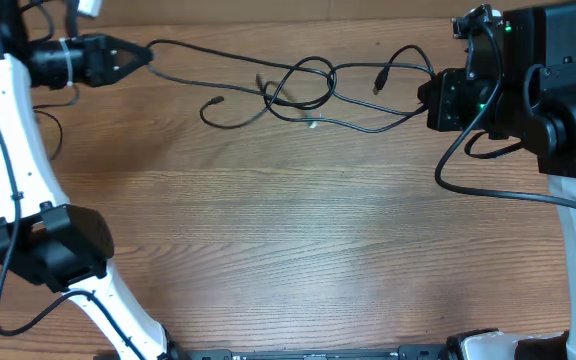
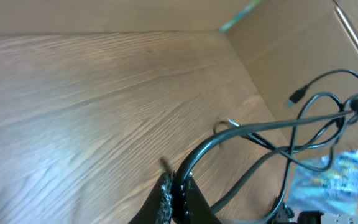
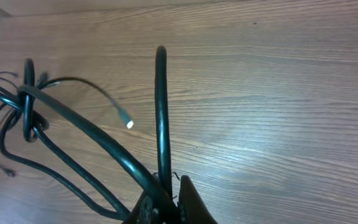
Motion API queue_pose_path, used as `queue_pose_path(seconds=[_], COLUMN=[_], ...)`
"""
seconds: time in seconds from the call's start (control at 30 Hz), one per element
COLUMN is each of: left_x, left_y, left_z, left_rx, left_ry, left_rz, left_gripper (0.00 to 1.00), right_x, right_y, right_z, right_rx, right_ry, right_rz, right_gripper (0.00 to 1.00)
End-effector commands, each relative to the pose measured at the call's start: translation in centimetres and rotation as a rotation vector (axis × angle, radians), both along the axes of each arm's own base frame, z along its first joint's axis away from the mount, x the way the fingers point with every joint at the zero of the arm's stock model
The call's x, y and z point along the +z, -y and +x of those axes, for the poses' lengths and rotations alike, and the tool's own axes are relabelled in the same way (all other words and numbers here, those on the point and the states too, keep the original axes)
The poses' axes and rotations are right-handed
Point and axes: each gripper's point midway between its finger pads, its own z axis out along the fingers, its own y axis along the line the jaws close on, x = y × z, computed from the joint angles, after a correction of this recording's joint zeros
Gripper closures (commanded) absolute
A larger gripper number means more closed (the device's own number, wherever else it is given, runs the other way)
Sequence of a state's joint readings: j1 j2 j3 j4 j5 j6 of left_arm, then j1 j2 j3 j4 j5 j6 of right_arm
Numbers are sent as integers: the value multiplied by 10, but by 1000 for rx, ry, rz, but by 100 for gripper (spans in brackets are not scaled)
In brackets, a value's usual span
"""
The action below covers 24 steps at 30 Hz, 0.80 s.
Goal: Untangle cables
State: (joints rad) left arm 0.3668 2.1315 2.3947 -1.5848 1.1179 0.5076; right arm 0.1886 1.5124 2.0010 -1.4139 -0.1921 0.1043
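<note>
On cables (image 1: 303,68), left gripper (image 1: 144,54), right gripper (image 3: 166,196) clamped

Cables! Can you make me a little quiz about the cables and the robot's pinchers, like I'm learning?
1. True or false: the cables lie as separate straight strands with no knot.
2. Pick one. What is the left gripper pinching? A: a cable. B: a spoon. C: nothing.
3. Fill in the word: seen from overhead, the knot sits ___ the left gripper and the right gripper.

Key: 1 false, the strands loop through each other in a knot. 2 A. 3 between.
</note>
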Motion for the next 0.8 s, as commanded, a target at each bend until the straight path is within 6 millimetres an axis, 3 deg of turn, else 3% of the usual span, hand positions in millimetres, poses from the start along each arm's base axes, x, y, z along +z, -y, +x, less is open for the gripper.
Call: queue_pose_path(seconds=[0.0, 0.13, 0.2, 0.37, 0.6, 0.77], left_x=[2, 28, 54, 101, 148, 165], left_y=[-68, -104, -132, -171, -190, -185], left_z=[-11, -27, -45, -87, -137, -153], left_rx=[156, 248, 323, 449, 571, 590], left_ry=[18, 85, 158, 303, 429, 480], left_rz=[114, 67, 53, 64, 128, 160], left_gripper=[96, 96, 96, 96, 96, 96], right_x=[13, 13, 13, 13, 13, 12], right_y=[19, 18, 18, 18, 18, 18], right_z=[0, 1, 1, 1, 1, 1], right_rx=[-64, -66, -66, -69, -69, -69], right_ry=[52, 54, 53, 52, 51, 49], right_rz=[-54, -51, -51, -49, -49, -49], right_gripper=[96, 96, 96, 96, 96, 96])
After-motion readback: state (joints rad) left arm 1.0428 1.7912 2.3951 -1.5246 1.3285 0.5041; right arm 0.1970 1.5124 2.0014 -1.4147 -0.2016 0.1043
